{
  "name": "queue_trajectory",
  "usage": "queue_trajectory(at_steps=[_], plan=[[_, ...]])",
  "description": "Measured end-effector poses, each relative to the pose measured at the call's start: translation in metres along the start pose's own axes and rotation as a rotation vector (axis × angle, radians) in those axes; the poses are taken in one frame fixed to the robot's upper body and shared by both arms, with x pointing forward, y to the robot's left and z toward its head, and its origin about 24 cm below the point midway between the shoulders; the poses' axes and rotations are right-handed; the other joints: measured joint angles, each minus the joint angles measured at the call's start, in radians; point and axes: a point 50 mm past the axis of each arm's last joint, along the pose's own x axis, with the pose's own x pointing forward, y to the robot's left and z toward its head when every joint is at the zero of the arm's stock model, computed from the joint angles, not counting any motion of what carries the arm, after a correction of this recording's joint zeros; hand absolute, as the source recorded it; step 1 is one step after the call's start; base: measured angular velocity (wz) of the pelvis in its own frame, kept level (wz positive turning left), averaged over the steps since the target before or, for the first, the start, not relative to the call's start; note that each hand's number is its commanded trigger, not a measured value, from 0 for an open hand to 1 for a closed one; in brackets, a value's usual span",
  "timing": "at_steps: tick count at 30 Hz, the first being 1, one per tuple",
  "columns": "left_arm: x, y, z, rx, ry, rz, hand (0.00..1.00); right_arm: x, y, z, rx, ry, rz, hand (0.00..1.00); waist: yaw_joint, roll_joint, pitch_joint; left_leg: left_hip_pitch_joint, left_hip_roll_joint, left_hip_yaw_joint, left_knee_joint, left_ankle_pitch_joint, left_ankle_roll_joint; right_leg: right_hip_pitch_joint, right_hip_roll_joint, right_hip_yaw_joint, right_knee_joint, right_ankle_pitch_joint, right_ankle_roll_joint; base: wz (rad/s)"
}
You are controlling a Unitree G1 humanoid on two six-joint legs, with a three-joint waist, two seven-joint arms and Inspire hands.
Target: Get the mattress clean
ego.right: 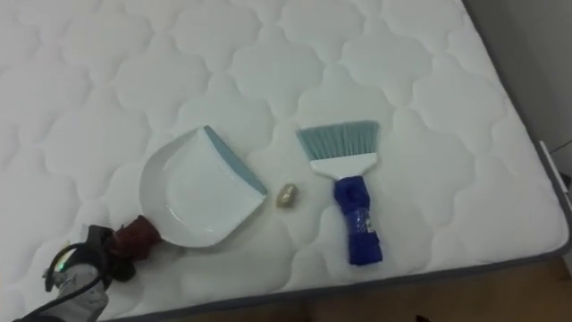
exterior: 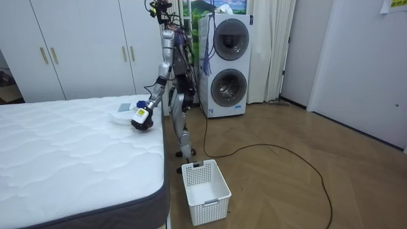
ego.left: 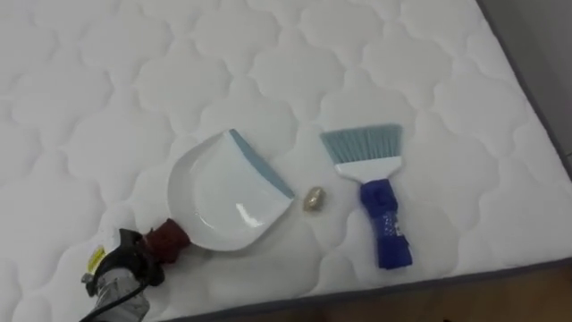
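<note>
A white dustpan (ego.left: 219, 192) with a grey-blue lip lies flat on the quilted white mattress (ego.left: 107, 89). My left hand (ego.left: 125, 264) comes in at the lower left, its dark fingers curled round the pan's red handle (ego.left: 168, 237). Just off the pan's lip lies a small beige lump (ego.left: 313, 199). To its right rests a hand brush (ego.left: 375, 192) with teal bristles pointing away from me and a blue handle, with no hand on it. In the room view I stand at the bed's side with that hand (exterior: 141, 118) stretched over the mattress.
The mattress edge (ego.left: 402, 288) runs close below the brush, with wooden floor beyond it. A white laundry basket (exterior: 205, 191) stands on the floor by the bed's corner. Stacked washing machines (exterior: 226, 63) and white wardrobes line the wall behind me.
</note>
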Motion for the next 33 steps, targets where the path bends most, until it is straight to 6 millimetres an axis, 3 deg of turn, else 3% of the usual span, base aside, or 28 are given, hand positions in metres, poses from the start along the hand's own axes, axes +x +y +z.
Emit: queue_trajectory(at_steps=[2, 6, 11, 22, 25, 31, 33], plan=[[-0.001, 0.003, -0.005, 0.054, -0.025, 0.032, 1.0, 0.001, -0.004, 0.005, 0.109, -0.013, -0.03, 0.0, 0.0, 0.003, -0.0016, 0.025, -0.001, -0.002, -0.006, -0.001, 0.0, 0.025, 0.001, -0.002, -0.014, -0.001, 0.002, 0.02], [-0.009, 0.002, -0.017, 0.117, -0.072, 0.097, 1.0, 0.0, -0.014, 0.019, 0.276, -0.064, -0.119, 0.0, 0.0, 0.02, -0.0137, 0.047, -0.001, 0.001, -0.015, 0.0, 0.001, 0.046, 0.003, 0.003, -0.024, 0.002, 0.005, -0.04], [-0.014, 0.001, -0.02, 0.169, -0.116, 0.13, 1.0, -0.001, -0.017, 0.044, 0.364, -0.159, -0.176, 0.0, -0.002, 0.023, -0.0142, 0.047, 0.001, 0.004, -0.016, 0.0, 0.0, 0.046, 0.004, 0.001, -0.023, 0.003, 0.004, 0.0], [-0.017, 0.001, -0.01, 0.271, -0.245, 0.17, 1.0, -0.022, -0.018, 0.126, 0.324, -0.507, -0.348, 0.0, 0.001, 0.027, -0.0091, 0.0, -0.001, 0.026, -0.007, -0.001, 0.001, -0.032, -0.008, 0.001, 0.036, -0.001, -0.001, -0.05], [-0.018, -0.002, -0.01, 0.271, -0.243, 0.157, 1.0, -0.033, -0.018, 0.146, 0.29, -0.609, -0.418, 0.0, 0.001, 0.023, -0.0029, -0.005, 0.0, 0.027, -0.007, -0.001, 0.001, -0.035, -0.008, -0.001, 0.031, -0.003, -0.003, -0.02], [-0.019, -0.007, -0.01, 0.283, -0.227, 0.117, 1.0, -0.049, -0.017, 0.168, 0.23, -0.77, -0.517, 0.0, 0.024, 0.024, 0.0011, -0.005, 0.0, 0.03, -0.007, -0.001, 0.001, -0.038, -0.008, 0.004, 0.032, -0.005, -0.003, -0.01], [-0.02, -0.009, -0.01, 0.257, -0.215, 0.112, 1.0, -0.052, -0.011, 0.177, 0.198, -0.806, -0.515, 0.0, 0.03, 0.025, 0.0056, -0.024, 0.0, 0.036, -0.005, -0.001, 0.001, -0.063, -0.008, 0.01, 0.043, -0.005, -0.003, -0.05]])
